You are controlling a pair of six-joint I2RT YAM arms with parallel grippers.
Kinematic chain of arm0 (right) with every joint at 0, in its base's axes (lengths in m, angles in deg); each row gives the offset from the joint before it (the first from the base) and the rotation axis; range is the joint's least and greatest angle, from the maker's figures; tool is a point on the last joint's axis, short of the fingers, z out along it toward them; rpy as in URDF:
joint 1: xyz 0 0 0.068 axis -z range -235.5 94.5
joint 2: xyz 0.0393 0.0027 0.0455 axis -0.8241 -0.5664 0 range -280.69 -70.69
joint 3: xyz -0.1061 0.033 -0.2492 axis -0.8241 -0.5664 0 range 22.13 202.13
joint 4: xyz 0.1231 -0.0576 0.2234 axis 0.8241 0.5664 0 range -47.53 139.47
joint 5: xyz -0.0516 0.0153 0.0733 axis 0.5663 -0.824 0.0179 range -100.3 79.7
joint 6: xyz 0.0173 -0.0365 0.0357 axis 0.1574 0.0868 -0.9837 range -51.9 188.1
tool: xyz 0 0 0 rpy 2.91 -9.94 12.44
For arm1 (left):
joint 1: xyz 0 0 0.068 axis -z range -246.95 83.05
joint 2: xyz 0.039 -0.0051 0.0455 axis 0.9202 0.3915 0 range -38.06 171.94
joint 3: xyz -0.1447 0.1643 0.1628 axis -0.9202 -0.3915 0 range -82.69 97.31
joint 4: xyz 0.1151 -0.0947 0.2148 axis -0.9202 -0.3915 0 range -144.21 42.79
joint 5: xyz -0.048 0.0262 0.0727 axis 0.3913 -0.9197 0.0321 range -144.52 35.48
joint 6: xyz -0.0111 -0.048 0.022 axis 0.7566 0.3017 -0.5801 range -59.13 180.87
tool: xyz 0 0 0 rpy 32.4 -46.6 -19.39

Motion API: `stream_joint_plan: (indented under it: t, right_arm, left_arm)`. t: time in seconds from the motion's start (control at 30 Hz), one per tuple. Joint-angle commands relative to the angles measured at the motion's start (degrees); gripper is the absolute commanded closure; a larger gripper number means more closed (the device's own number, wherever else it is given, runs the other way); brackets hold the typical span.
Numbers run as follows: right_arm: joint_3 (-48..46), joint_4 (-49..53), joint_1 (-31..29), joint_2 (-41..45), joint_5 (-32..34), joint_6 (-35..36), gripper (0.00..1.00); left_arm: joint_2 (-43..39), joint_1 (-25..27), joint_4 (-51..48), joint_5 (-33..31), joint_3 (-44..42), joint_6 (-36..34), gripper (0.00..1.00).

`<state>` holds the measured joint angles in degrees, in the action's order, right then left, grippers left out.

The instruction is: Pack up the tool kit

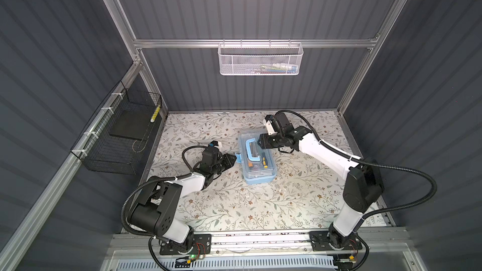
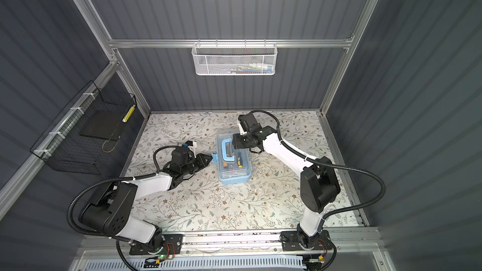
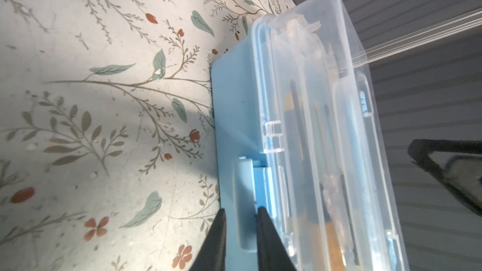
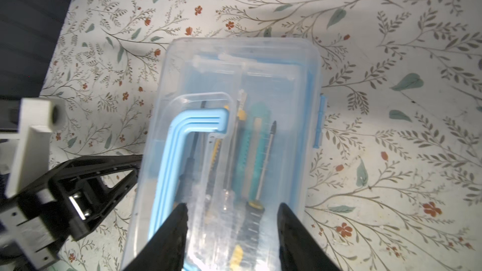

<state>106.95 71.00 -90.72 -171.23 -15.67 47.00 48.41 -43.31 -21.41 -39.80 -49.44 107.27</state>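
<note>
Dark grey ribbed walls (image 1: 247, 9) on an aluminium frame, with a floral-print table (image 1: 234, 209) below. The left gripper (image 1: 233, 161) sits low at the left side of the tool kit box (image 1: 260, 177). Its jaws are nearly together, around the light-blue latch (image 1: 238, 158) that sticks out from the box side. The left wrist view confirms it, with one finger (image 3: 263, 230) to each side of the latch (image 3: 243, 191) and a gap still showing at the left finger. The right gripper (image 1: 260, 140) is over the far end of the clear lid (image 1: 257, 168), beside the blue C-shaped handle (image 1: 250, 149). In the right wrist view the right gripper (image 4: 233, 211) has its jaws well apart with nothing between them. One tip is over a leg of the handle (image 4: 187, 126) and the other is near the lid edge; can't tell if the tips touch the lid. The box is mid-table between the two arms in both top views, with the lid down on the blue base. Seen through the lid are a teal utility knife (image 4: 257, 147), a screwdriver (image 4: 267, 157) with a yellow-black grip, and more yellow-black tools alongside. A second latch (image 4: 320, 121) is on the opposite long side. Print on the tools is too blurred to read. Further out, a white mesh basket (image 1: 260, 61) hangs on the back rail, its contents unclear. A black wire basket (image 1: 114, 149) on the left rail holds a dark flat slab and a yellow-black striped piece (image 1: 155, 114).
</note>
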Motion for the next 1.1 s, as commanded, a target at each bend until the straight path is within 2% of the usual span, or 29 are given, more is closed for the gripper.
stream_joint_plan:
  t: [0.0,0.23,0.37,0.63,0.87,0.93,1.07]
  right_arm:
    - [2.31,1.67,-1.54,0.1,-1.16,1.41,0.45]
    - [3.12,1.07,-3.13,-5.52,-9.87,0.56,0.5]
    - [1.9,0.2,-3.27,-10.49,-17.25,-0.43,0.55]
    - [-4.19,-3.23,-3.5,-12.29,-19.85,-3.9,0.62]
    - [-6.05,-4.83,-3.91,-11.99,-20.58,-4.86,0.61]
    - [-6.15,-5.25,-3.92,-11.88,-20.32,-5.07,0.61]
    - [-6.23,-5.17,-3.89,-11.47,-20.09,-4.74,0.6]
  left_arm:
    - [-0.89,-0.26,-0.66,-0.89,-0.94,-1.98,0.76]
    - [1.91,-0.52,2.95,1.03,-1.61,-1.01,0.75]
    - [3.29,-0.61,3.62,1.55,-1.31,-0.93,0.75]
    - [4.81,-0.61,4.95,2.36,-0.7,-0.61,0.75]
    - [9.01,-0.87,7.97,3.73,0.97,0.92,0.76]
    - [10.13,-1.05,9.75,6.11,1.39,2.19,0.77]
    - [9.53,-1.31,9.82,6.13,1.21,2.85,0.79]
